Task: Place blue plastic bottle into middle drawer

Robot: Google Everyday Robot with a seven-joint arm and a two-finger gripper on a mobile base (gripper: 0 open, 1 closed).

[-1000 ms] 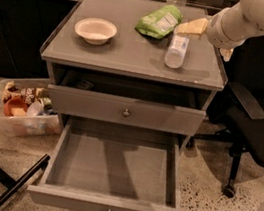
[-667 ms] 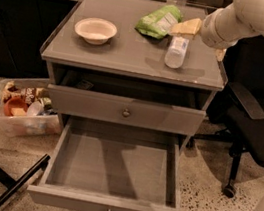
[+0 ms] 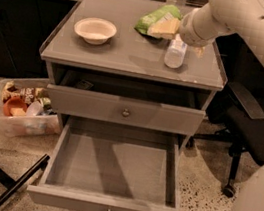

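Gripper (image 3: 180,39) is down by the cabinet top (image 3: 131,51), right at the top of the blue plastic bottle (image 3: 175,54). It is open, not squeezing. The middle drawer (image 3: 111,167) is pulled out, well below, and the bottle is not in it yet. If the bottle slips on the way down, it could miss the drawer. The green bag (image 3: 155,17) is just beside the gripper and could get pushed. The bottle stands upright and could tip if bumped. The big white arm (image 3: 253,22) reaches in from the right, slanting down, its wrist over the bottle.
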